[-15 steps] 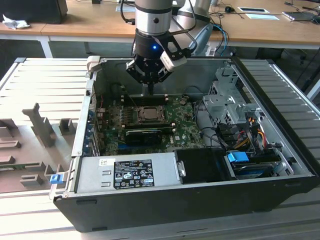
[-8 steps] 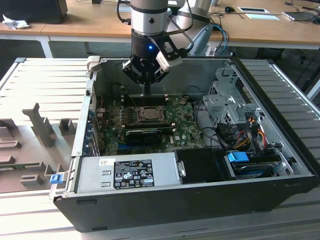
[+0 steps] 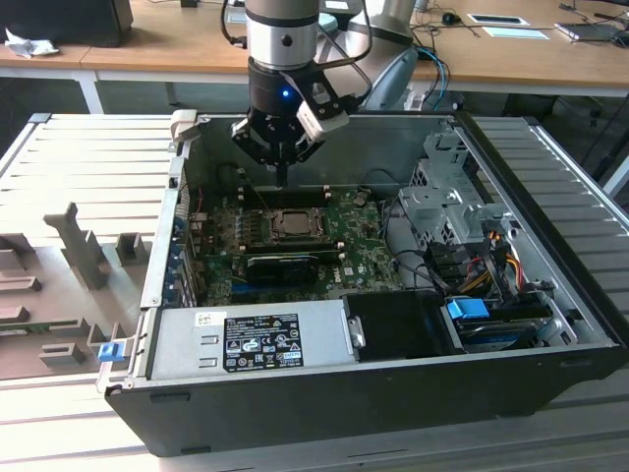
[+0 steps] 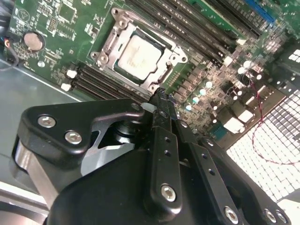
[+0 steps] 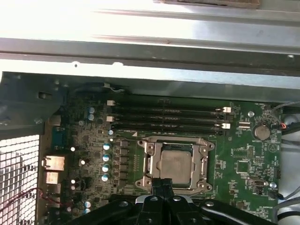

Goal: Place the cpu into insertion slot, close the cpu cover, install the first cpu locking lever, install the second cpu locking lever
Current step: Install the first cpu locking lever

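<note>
The cpu lies silver face up in the insertion slot on the green motherboard. The cpu cover lies flat around it as a metal frame, and the chip shows through its window. My gripper hangs just above the socket's edge on the side of the long memory slots. Its two black fingers are pressed together, shut, with nothing between them. From these views I cannot tell how the locking levers sit.
The open computer case walls in the board. Memory slots run beside the socket, and a black graphics card lies on its other side. A power supply, a drive cage and cables crowd the exterior view's near and right sides.
</note>
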Robot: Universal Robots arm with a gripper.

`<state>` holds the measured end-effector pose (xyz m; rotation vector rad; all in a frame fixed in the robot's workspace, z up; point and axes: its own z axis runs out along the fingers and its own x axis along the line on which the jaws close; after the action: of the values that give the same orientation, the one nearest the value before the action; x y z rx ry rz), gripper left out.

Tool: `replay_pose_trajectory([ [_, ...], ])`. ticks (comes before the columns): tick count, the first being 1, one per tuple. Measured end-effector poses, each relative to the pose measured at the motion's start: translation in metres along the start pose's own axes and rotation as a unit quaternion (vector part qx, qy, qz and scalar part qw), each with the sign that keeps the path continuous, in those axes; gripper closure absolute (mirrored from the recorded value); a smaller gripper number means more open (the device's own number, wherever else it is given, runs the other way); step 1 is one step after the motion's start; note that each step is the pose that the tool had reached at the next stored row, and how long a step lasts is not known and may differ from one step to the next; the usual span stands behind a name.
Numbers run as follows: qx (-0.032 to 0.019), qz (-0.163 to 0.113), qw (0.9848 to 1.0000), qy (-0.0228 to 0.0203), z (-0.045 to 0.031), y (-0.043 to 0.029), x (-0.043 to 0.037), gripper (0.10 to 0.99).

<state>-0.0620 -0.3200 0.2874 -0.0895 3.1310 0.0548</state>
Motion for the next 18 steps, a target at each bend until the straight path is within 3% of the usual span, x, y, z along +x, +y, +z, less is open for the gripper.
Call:
replay_pose_trajectory([
  [1,-0.0058,0.000,1.0000,-0.0003,0.0001,0.0000,0.0008,0.980],
  [2,-0.0177,0.000,0.9998,-0.0010,0.0006,0.0001,0.0027,0.980],
  [14,-0.0201,0.000,0.9998,-0.0013,0.0210,-0.0011,0.0115,0.980],
  [16,-0.0200,0.000,0.9998,-0.0012,0.0226,-0.0009,0.0181,0.980],
  [17,-0.0201,0.000,0.9998,-0.0013,0.0239,-0.0002,0.0303,0.980],
  [18,-0.0201,0.000,0.9998,-0.0013,0.0241,-0.0001,0.0322,0.980],
])
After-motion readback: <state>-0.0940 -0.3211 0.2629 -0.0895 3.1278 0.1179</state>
